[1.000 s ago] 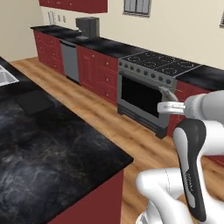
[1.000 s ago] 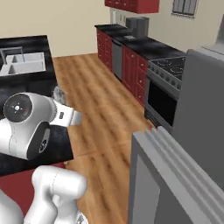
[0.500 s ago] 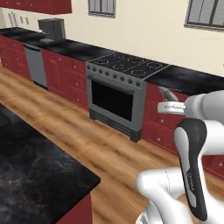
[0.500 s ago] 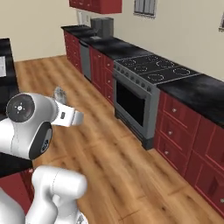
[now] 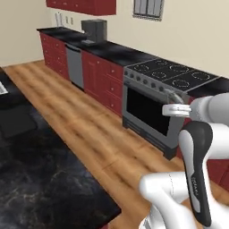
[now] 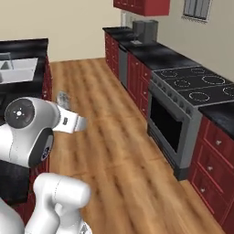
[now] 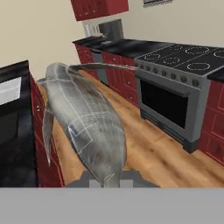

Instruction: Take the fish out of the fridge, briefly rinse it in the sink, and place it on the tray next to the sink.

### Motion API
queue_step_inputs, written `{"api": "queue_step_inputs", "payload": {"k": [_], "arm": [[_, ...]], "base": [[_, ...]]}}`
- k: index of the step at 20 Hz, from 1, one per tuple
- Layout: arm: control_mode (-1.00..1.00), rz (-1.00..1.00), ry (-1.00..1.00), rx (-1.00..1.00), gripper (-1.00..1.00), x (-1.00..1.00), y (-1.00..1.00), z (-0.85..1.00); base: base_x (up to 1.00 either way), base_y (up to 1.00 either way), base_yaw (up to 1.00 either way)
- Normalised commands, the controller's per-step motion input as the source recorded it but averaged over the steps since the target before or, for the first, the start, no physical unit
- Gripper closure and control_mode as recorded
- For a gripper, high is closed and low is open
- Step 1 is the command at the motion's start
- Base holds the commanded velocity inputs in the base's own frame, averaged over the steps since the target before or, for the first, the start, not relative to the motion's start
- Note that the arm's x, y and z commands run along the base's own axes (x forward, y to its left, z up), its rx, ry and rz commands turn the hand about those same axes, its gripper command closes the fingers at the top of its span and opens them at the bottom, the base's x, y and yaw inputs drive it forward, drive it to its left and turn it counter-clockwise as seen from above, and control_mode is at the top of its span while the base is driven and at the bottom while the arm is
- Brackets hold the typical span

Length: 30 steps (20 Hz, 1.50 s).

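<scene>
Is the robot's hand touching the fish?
Touching. In the hand view the fish rises straight out of the shut gripper, its lower end pinched between the fingertips, with no gap.

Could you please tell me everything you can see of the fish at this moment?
The fish is slim and silvery-grey with a smooth, faintly lined skin and thin fins along its sides. In the hand view it stretches away from the gripper, whose jaws are shut on one end of it, so it is carried in the air above the wooden floor, touching nothing else. In the right base view it shows as a small grey shape ahead of the arm.
</scene>
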Motion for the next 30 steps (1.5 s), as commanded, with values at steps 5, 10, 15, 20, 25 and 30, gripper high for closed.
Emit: {"api": "queue_step_inputs", "payload": {"k": [5,10,15,20,25,30], "arm": [[1.0,0.0,0.0,0.0,1.0,0.0,0.0,0.0],[1.0,0.0,0.0,0.0,1.0,0.0,0.0,0.0],[1.0,0.0,0.0,0.0,1.0,0.0,0.0,0.0],[1.0,0.0,0.0,0.0,1.0,0.0,0.0,0.0],[1.0,0.0,0.0,0.0,1.0,0.0,0.0,0.0],[1.0,0.0,0.0,0.0,1.0,0.0,0.0,0.0]], "base": [[1.0,-0.99,-0.02],[1.0,-0.52,0.12],[1.0,0.0,0.42],[1.0,0.0,0.43],[1.0,-0.19,0.34],[1.0,-0.38,0.15]]}}
